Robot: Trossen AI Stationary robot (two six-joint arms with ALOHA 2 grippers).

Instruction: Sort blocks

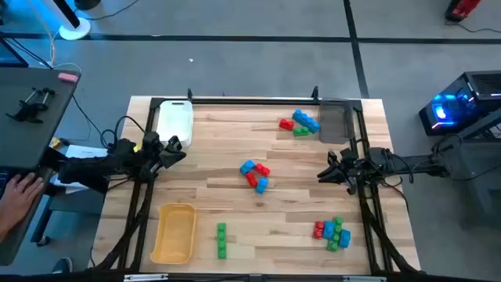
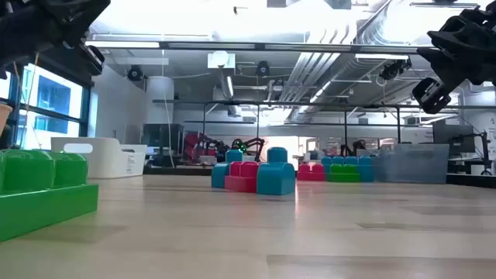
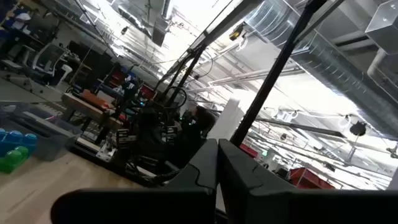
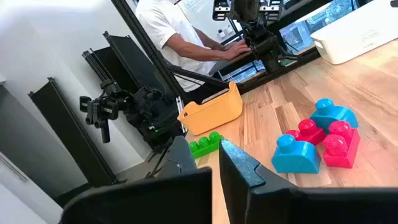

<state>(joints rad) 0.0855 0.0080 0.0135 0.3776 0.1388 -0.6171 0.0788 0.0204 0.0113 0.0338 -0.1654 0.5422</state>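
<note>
A: Grippers?
B: Left gripper [image 1: 178, 150] at frame left, right gripper [image 1: 327, 174] at right; both clenched, holding nothing.
A: Blocks?
B: Blocks [image 1: 255, 175] centre frame; further clusters upper right, lower right, lower centre.
</note>
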